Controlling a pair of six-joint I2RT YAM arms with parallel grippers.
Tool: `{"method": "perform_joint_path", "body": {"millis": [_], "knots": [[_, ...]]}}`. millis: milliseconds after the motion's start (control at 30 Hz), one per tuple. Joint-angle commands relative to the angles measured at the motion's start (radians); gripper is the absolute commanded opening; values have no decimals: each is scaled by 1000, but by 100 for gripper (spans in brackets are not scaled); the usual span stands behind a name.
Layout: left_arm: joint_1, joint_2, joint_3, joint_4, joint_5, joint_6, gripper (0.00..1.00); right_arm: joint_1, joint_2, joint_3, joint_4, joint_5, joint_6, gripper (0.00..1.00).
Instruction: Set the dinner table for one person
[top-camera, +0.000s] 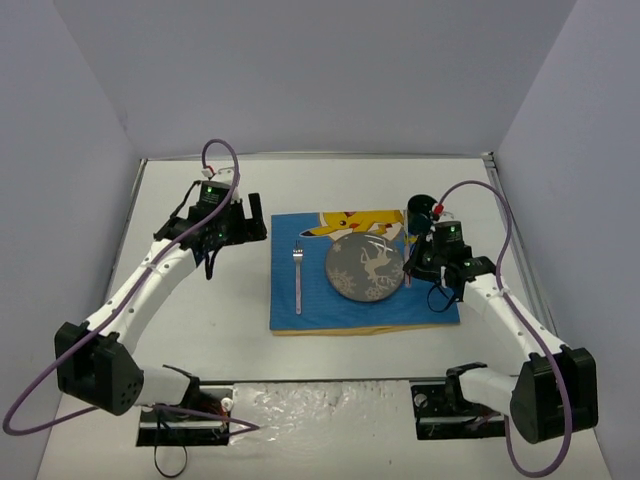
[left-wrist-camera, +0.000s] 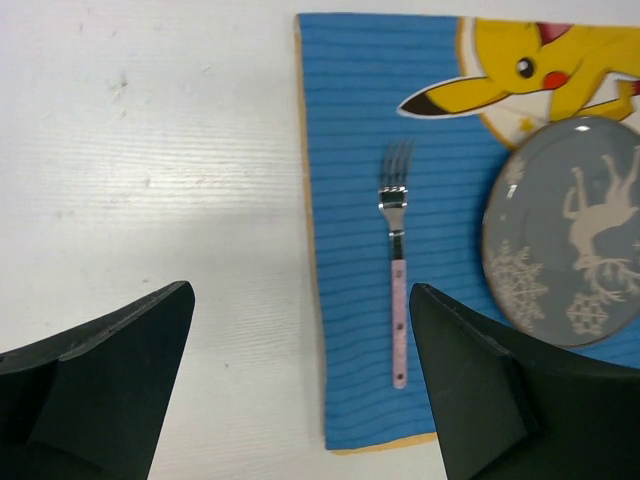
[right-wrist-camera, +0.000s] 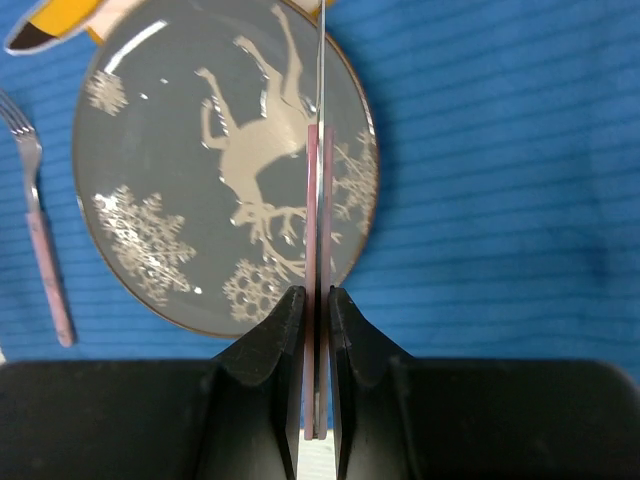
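Note:
The white dinner table (top-camera: 180, 330) carries a blue cartoon-print placemat (top-camera: 310, 300). A grey plate with a white reindeer (top-camera: 365, 268) lies on the mat, also in the right wrist view (right-wrist-camera: 200, 180). A pink-handled fork (top-camera: 298, 275) lies left of the plate, also in the left wrist view (left-wrist-camera: 398, 290). My right gripper (right-wrist-camera: 317, 300) is shut on a pink-handled knife (right-wrist-camera: 316, 150), held edge-on over the plate's right rim. My left gripper (left-wrist-camera: 300, 290) is open and empty, above the bare table at the mat's left edge.
A dark cup (top-camera: 421, 208) stands at the mat's back right corner, just behind my right wrist. Metal rails edge the table (top-camera: 495, 170). The arm bases sit at the near edge.

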Motion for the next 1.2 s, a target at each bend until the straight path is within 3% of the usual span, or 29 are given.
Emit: {"method": "perform_joint_path", "body": {"millis": [0,533,867,1000,1167], "knots": [[36,-9,-34,76,-48,86,86,-65,11,33,-91,-60,-100,0],[78,-14,-63,83,-47,138,86,-164,175,57,-203,-69,-159,0],[78,-3,-59,79,-34,138,86,-169,172,59,-199,-48,-167,0],[78,-1,-59,78,-34,138,86,-192,189,57,-203,-18,-146,22],[78,-4,-62,78,-34,138,86,-213,208,59,-217,28,-127,41]]}}
